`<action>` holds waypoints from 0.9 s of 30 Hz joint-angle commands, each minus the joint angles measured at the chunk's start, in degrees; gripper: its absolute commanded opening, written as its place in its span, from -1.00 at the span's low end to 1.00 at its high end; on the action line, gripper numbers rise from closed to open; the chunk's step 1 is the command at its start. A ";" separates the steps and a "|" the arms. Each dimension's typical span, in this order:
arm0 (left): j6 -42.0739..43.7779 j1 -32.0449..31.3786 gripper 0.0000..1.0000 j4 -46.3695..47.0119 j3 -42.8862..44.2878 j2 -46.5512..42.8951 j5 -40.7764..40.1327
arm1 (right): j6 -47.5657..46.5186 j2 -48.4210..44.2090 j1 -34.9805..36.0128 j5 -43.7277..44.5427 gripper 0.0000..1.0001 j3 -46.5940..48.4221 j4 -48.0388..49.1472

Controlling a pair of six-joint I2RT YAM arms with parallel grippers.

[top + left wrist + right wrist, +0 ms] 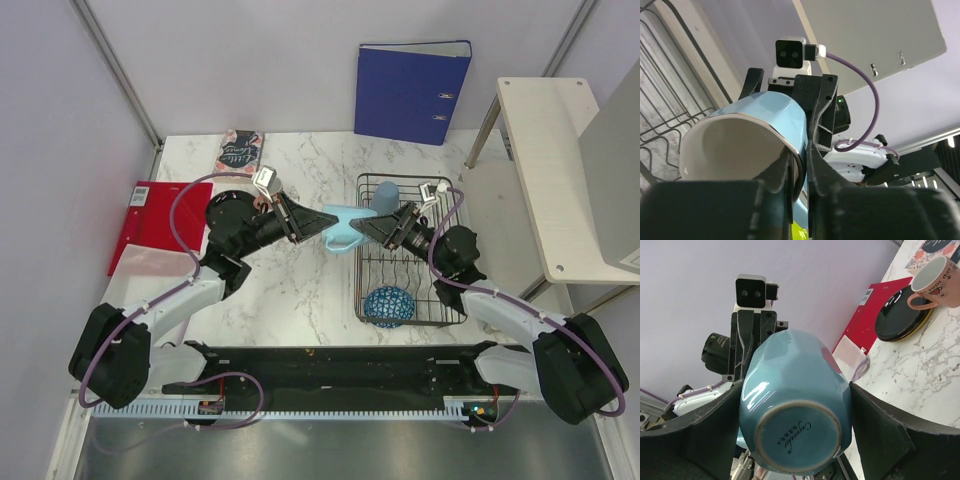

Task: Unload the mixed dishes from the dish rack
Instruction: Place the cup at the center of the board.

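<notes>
A light blue mug [343, 225] hangs in the air at the left edge of the dish rack [358, 262], held from both sides. My left gripper [318, 226] pinches its rim, one finger inside the white interior and one outside [801, 165]. From the other side, my right gripper [368, 229] clamps the mug's wide body near its base [795, 410], pads touching both sides. Inside the rack lie a blue net-patterned bowl [388, 306] and another blue mug [386, 193]. A black shallow dish [902, 310] and a salmon cup [939, 282] sit on the table to the left.
A red folder [150, 222] lies at the left and a small book [242, 152] at the back left. A blue binder [412, 90] leans on the rear wall. A white side table [560, 170] stands at the right.
</notes>
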 commanded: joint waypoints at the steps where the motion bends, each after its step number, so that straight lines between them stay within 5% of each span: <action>1: 0.20 -0.18 -0.97 3.43 0.78 0.53 3.53 | 0.02 -0.18 0.64 0.02 -1.00 1.71 5.86; 3: 2.04 -0.09 -0.97 0.28 1.56 0.36 3.70 | -2.42 -0.88 0.64 0.20 -0.98 2.50 0.53; 4: 3.35 -0.09 -0.97 -2.27 3.05 -0.33 3.53 | -3.83 -1.32 0.64 0.46 -0.31 3.81 -2.38; 5: 6.76 -0.09 -0.97 -9.34 4.11 -0.78 3.27 | -5.33 -2.55 0.73 1.07 0.15 4.69 -6.15; 7: 10.90 0.09 -0.96 -16.93 7.96 -1.66 1.69 | -10.84 -4.13 0.73 5.46 0.86 8.46 -20.68; 8: 15.10 0.17 -0.97 -24.89 9.38 -2.27 1.07 | -12.79 -5.71 0.99 7.65 0.96 9.79 -25.31; 10: 18.73 0.96 -0.96 -31.09 13.32 -2.71 -0.33 | -18.06 -7.21 1.08 14.32 0.96 13.64 -37.66; 15: 22.88 5.09 -0.97 -40.16 17.56 -3.24 0.01 | -21.16 -9.85 0.99 24.71 0.96 17.71 -51.17; 27: 21.47 14.59 -0.97 -40.78 19.32 -3.42 5.20 | -23.45 -13.80 0.99 30.95 0.96 17.71 -56.90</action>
